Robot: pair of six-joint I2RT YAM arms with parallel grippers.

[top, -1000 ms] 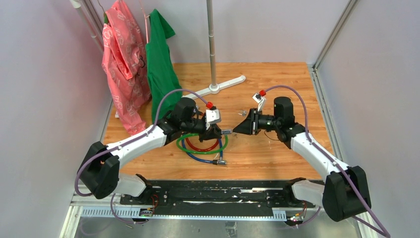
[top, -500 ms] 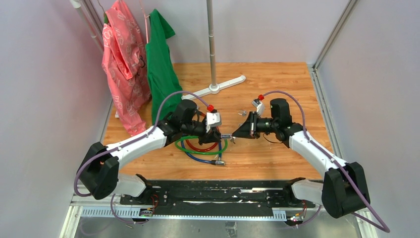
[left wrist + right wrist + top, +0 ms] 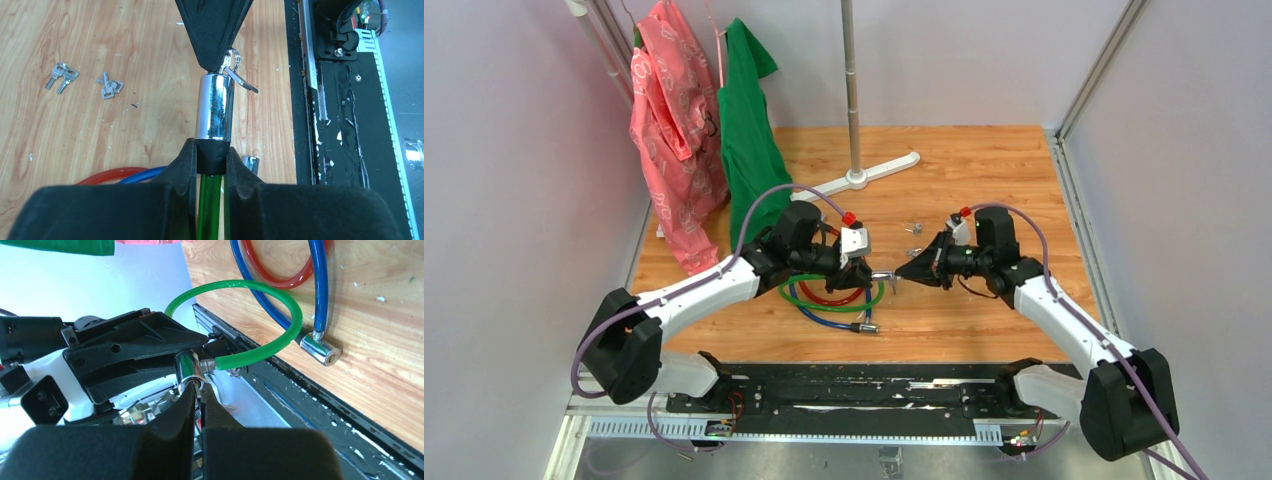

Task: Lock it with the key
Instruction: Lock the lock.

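Note:
My left gripper (image 3: 864,270) (image 3: 212,152) is shut on the black collar of the green cable lock (image 3: 210,205), just below its chrome cylinder (image 3: 215,107) (image 3: 882,272). My right gripper (image 3: 904,272) (image 3: 198,390) is shut on the tiny key (image 3: 200,384). Its tip is at the open end of the chrome cylinder (image 3: 186,365). In the left wrist view the right fingers (image 3: 212,30) touch the cylinder's top, and a key ring with a spare key (image 3: 240,80) dangles beside them. The green cable (image 3: 280,340) loops to the table.
Red (image 3: 829,297) and blue (image 3: 824,318) cable locks lie coiled under the left gripper, the blue one's chrome end (image 3: 320,350) near the front. Loose keys (image 3: 61,77) (image 3: 109,87) lie on the wood. A clothes stand (image 3: 852,90) with pink (image 3: 669,130) and green (image 3: 749,130) garments stands behind.
My right gripper has moved slightly and rolled its wrist, closing the gap until its tip meets the chrome cylinder. The left gripper has barely moved.

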